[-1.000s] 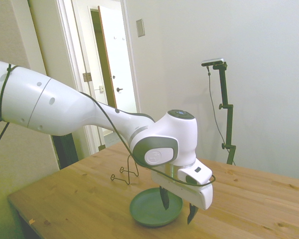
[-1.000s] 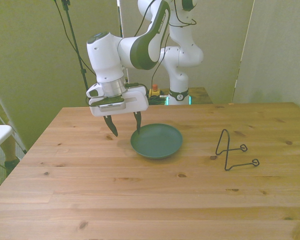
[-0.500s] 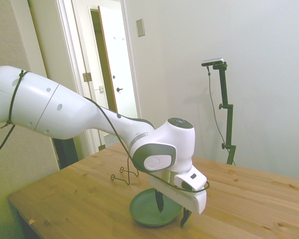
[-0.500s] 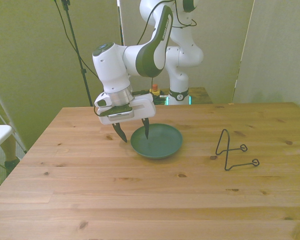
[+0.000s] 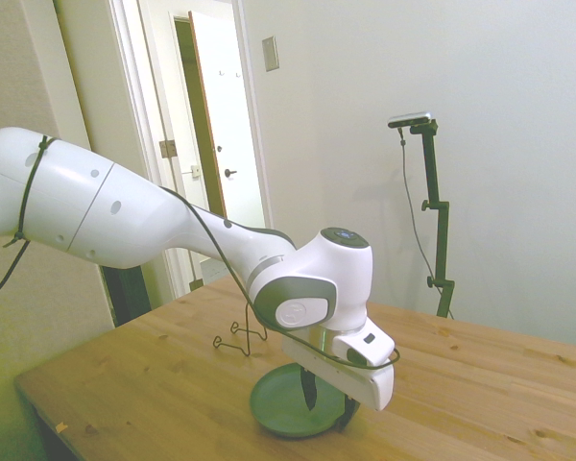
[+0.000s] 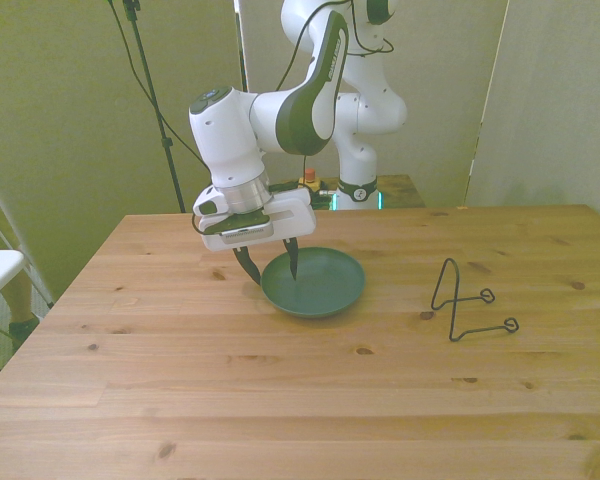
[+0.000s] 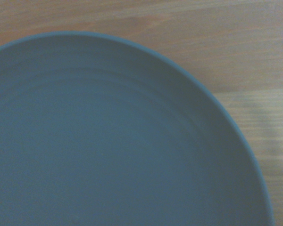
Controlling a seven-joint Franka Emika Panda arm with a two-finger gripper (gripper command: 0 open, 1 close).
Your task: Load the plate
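Two dark fingers of the gripper [image 6: 270, 264] spread wide left of the front view's centre, straddling the near-left rim of the teal-green plate [image 6: 320, 285]: one outside, one over the inside, gripping nothing. The plate lies flat mid-table [image 6: 280, 400]. Right of it stands a black wire stand [image 6: 465, 300].

The white arm reaches over the tabletop [image 5: 154, 384] and its hand [image 5: 328, 401] is lowered at the teal-green plate [image 5: 283, 411], which lies flat near the tabletop's middle. The hand is spread wide: one dark finger [image 5: 308, 388] stands inside the plate, the other comes down at the plate's outer rim, mostly hidden behind the white hand body. A thin black wire stand [image 5: 240, 334] sits on the tabletop just beyond the plate, apart from it.
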